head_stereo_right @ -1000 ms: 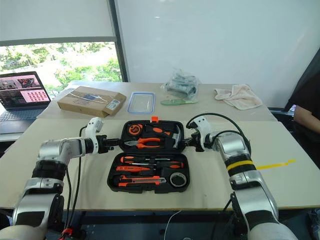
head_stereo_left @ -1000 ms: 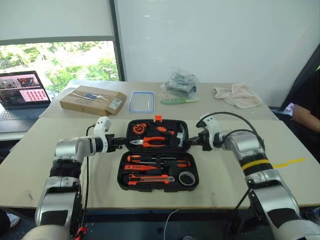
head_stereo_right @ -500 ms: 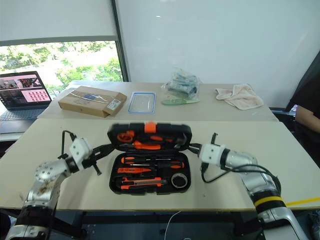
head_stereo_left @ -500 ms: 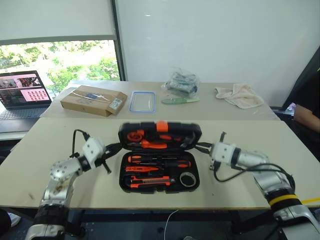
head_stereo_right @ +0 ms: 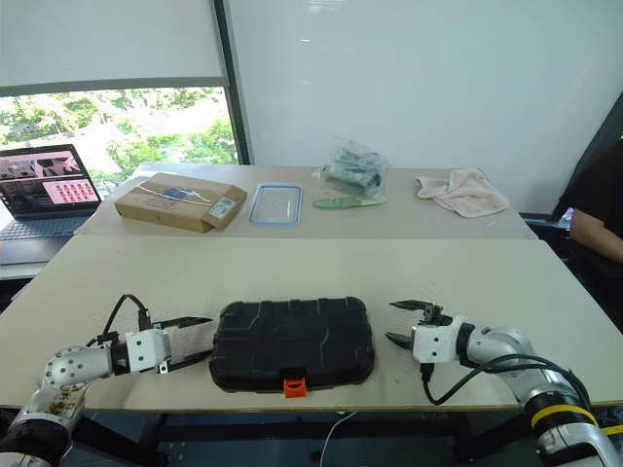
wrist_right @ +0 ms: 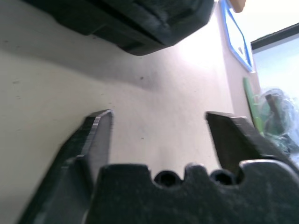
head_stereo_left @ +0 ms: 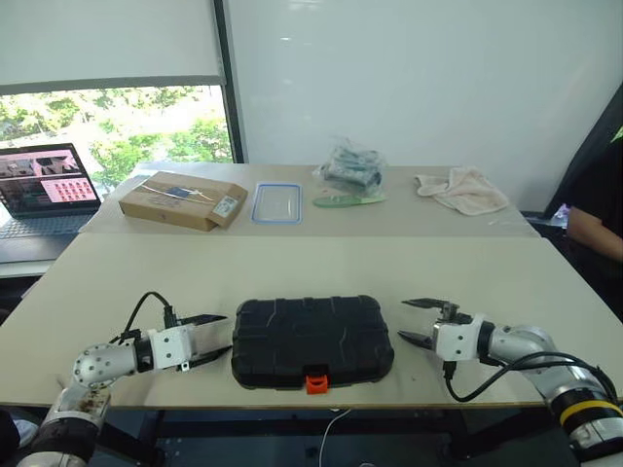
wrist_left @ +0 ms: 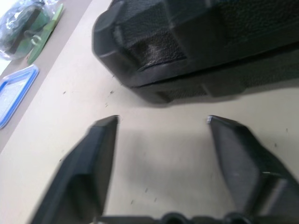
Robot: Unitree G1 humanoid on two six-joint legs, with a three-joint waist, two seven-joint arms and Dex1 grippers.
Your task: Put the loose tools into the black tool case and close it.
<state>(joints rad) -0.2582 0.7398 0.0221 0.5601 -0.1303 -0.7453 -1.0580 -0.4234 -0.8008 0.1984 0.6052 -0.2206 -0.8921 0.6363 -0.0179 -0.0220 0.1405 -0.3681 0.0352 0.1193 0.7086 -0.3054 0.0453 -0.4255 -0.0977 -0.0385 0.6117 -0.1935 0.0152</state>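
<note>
The black tool case (head_stereo_left: 313, 336) lies shut near the table's front edge, its textured lid down and its orange latch (head_stereo_left: 313, 382) facing me. The loose tools are hidden from view. My left gripper (head_stereo_left: 222, 335) rests just left of the case, open, with nothing between its fingers and a small gap to the shell. My right gripper (head_stereo_left: 402, 320) is just right of the case, also open and empty. The left wrist view shows the case's corner (wrist_left: 187, 42) beyond the spread fingers (wrist_left: 100, 140). In the right wrist view another corner (wrist_right: 135, 18) lies ahead of that gripper (wrist_right: 159, 114).
On the far table stand a brown cardboard box (head_stereo_left: 182, 198), a blue-rimmed clear lid (head_stereo_left: 276, 201), a plastic bag of parts (head_stereo_left: 352, 167) and a crumpled cloth (head_stereo_left: 460, 190). A laptop (head_stereo_left: 39, 185) sits at the far left. A person's arm (head_stereo_left: 594, 229) shows at the right edge.
The case's lid has swung down and the case now lies shut. Both grippers have let go, opened wide, and drawn back and down to the case's two sides.
</note>
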